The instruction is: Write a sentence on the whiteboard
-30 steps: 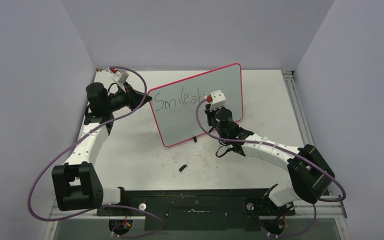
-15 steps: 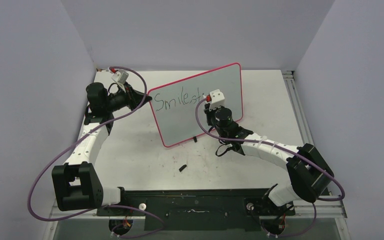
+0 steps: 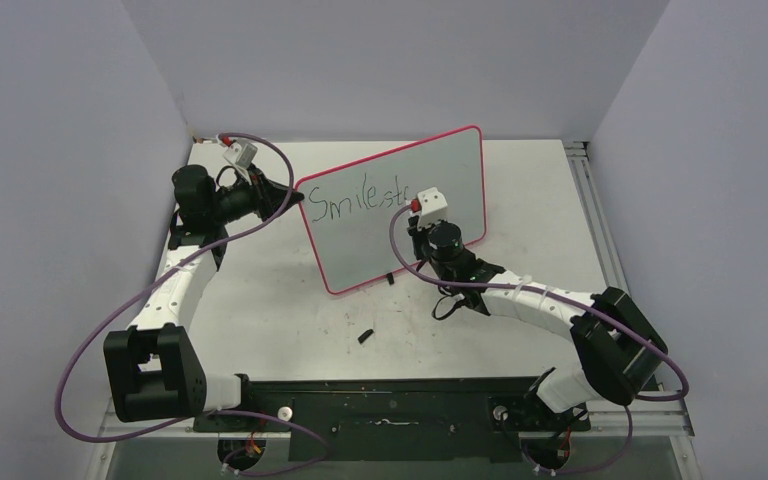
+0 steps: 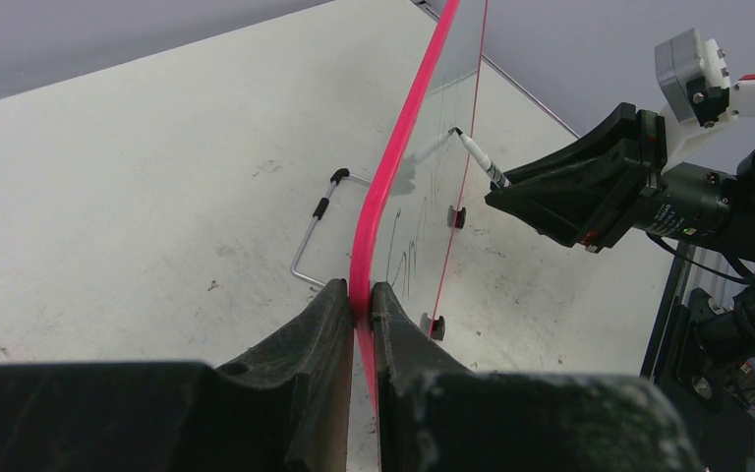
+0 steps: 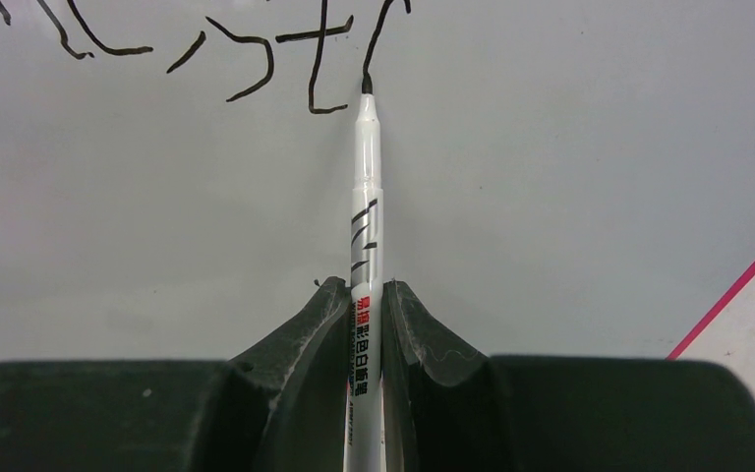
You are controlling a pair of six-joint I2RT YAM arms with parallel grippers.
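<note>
The whiteboard [image 3: 380, 235], pale grey with a pink-red rim, stands upright and slanted mid-table, with black handwriting along its top. My left gripper [image 3: 298, 197] is shut on its left edge; the left wrist view shows the pink rim [image 4: 385, 197] pinched between the fingers [image 4: 315, 324]. My right gripper [image 5: 366, 295] is shut on a white marker [image 5: 366, 216], whose black tip touches the board's face [image 5: 551, 177] at the end of a fresh stroke. From the left wrist view the marker [image 4: 477, 157] meets the board's written face.
A small black piece [image 3: 365, 335] lies on the white tabletop [image 3: 280, 320] in front of the board, another [image 3: 388, 278] by its lower rim. A wire stand [image 4: 315, 231] props the board from behind. Grey walls enclose the table on three sides.
The right gripper with the marker has shifted slightly down and left along the board, adding a new stroke after the written letters. The left arm and board have not moved.
</note>
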